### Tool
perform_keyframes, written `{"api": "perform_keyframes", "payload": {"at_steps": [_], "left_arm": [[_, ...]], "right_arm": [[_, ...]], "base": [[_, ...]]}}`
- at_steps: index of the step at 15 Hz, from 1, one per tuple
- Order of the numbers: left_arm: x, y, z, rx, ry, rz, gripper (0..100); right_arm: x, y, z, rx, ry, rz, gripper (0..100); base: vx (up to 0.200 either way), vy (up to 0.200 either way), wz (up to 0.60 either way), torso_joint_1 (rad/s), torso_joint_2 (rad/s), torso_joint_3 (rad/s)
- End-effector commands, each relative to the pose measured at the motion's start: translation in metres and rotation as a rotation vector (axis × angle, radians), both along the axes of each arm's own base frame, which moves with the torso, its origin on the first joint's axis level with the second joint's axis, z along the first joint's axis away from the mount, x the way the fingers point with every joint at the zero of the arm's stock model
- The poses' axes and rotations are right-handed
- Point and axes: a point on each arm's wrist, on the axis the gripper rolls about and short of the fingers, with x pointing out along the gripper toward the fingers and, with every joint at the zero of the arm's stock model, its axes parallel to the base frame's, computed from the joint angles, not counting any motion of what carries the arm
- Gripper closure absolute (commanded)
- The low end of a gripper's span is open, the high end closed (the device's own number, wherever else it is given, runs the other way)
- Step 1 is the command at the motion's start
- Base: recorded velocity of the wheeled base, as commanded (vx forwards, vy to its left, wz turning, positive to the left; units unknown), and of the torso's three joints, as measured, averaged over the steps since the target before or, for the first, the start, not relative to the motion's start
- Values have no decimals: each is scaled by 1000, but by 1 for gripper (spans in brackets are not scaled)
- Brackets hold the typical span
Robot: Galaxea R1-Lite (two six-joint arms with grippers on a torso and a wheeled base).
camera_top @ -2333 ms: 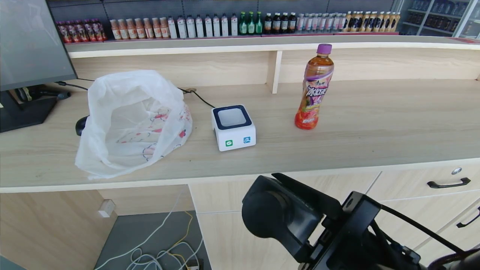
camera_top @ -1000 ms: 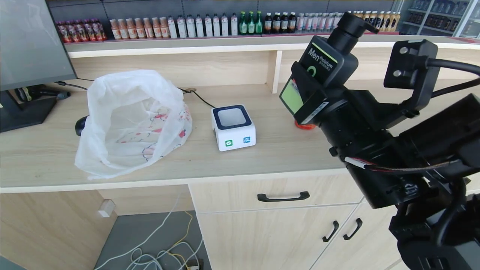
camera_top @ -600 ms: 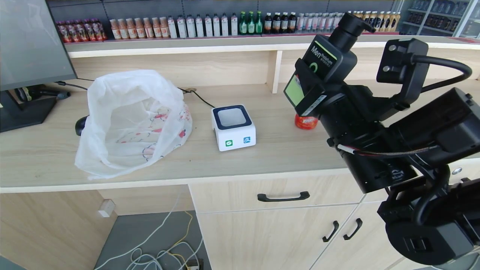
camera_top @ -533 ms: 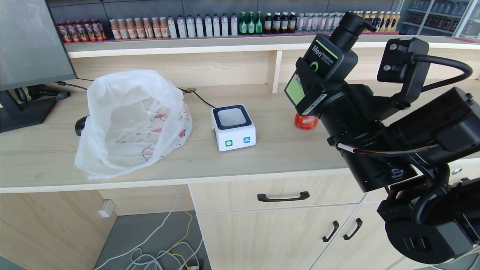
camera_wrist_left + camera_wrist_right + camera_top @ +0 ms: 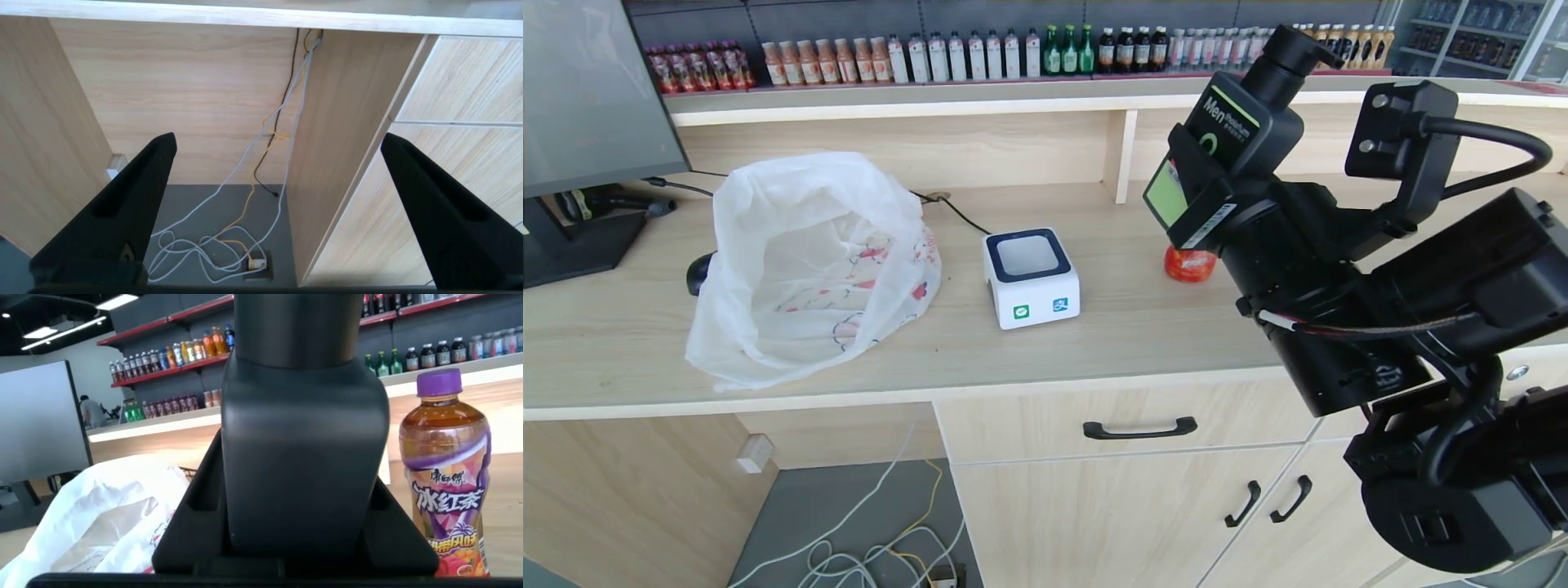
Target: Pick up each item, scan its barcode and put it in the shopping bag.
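R gripper clamped on black pump bottle, held tilted in air over right side of counter, in front of standing tea bottle. Pump bottle: white lettering up top, green side label, white barcode sticker. L gripper spread wide, holding nothing, low, facing cabinet under counter. Scanner mid-counter, bag left of it, mouth open.
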Motion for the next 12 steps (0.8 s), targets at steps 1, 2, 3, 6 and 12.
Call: {"api": "perform_keyframes", "payload": {"at_steps": [1, 2, 3, 6, 12], "left_arm": [[0, 0, 0, -4, -1, 0, 0], [0, 0, 0, -5, -1, 2, 0], [0, 0, 0, -7, -1, 0, 0], [0, 0, 0, -8, -1, 0, 0], [0, 0, 0, -12, -1, 0, 0]], "right_arm": [[1, 2, -1, -2, 1, 1, 100], [2, 2, -2, -4, 4, 1, 100], [1, 2, -2, -3, 2, 1, 100], [3, 3, -2, -3, 2, 1, 100], [9, 10, -7, -9, 9, 5, 100]], "base": [[0, 0, 0, 0, 0, 0], [0, 200, 0, 7, -7, 2], [0, 200, 0, 2, 2, 2], [0, 200, 0, -2, 2, 1], [0, 200, 0, 2, 6, 0]]}}
